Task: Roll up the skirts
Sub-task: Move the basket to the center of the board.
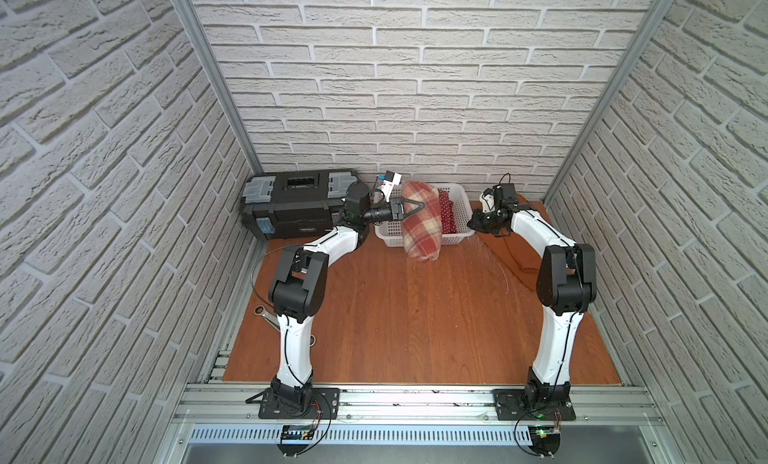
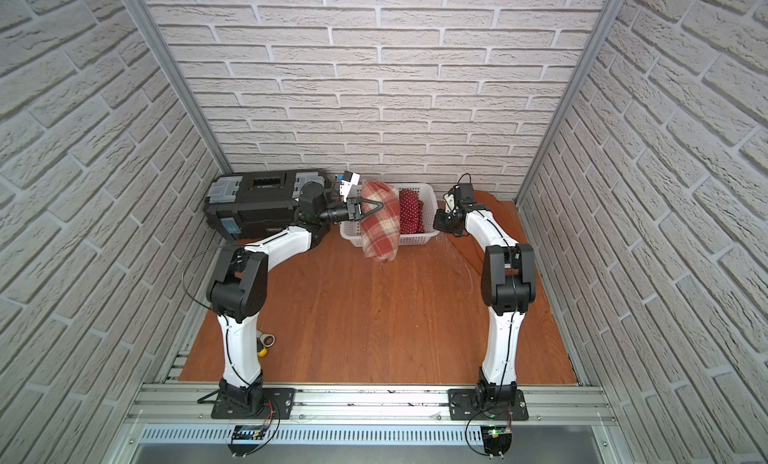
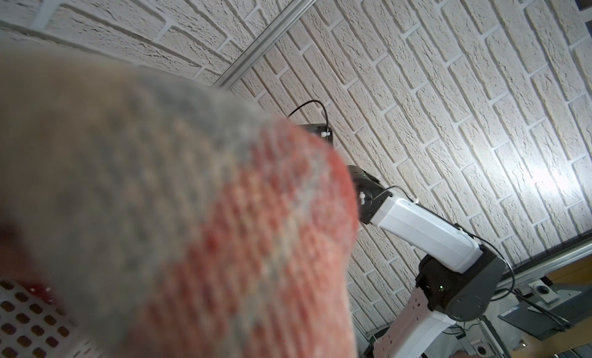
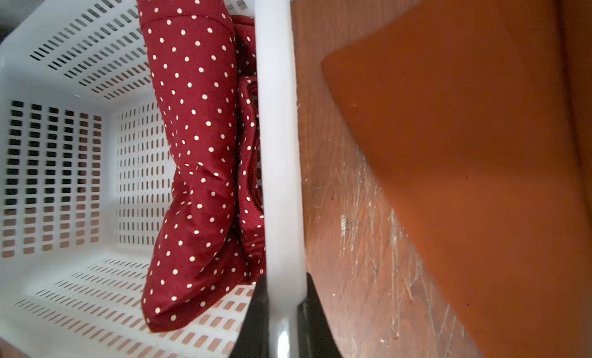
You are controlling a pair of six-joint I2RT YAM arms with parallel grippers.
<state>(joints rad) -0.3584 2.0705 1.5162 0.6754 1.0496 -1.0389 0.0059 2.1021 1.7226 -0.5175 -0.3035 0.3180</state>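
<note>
Blurred beyond detail up close: plaid skirt [image 3: 192, 228]. Partly hidden behind right arm [image 1: 536, 229] at two o'clock: rust-orange skirt [image 1: 511, 256]. Behind basket [image 4: 278, 148] rim: polka-dot skirt [image 4: 192, 116] fold.

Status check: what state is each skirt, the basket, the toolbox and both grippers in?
basket: upright, rim gripped.
plaid skirt: rolled, hanging over basket's front rim.
polka-dot skirt: rolled, inside basket.
orange skirt: unrolled, lying on table.
toolbox: closed.
left gripper: shut on plaid skirt.
right gripper: shut on basket rim.
</note>
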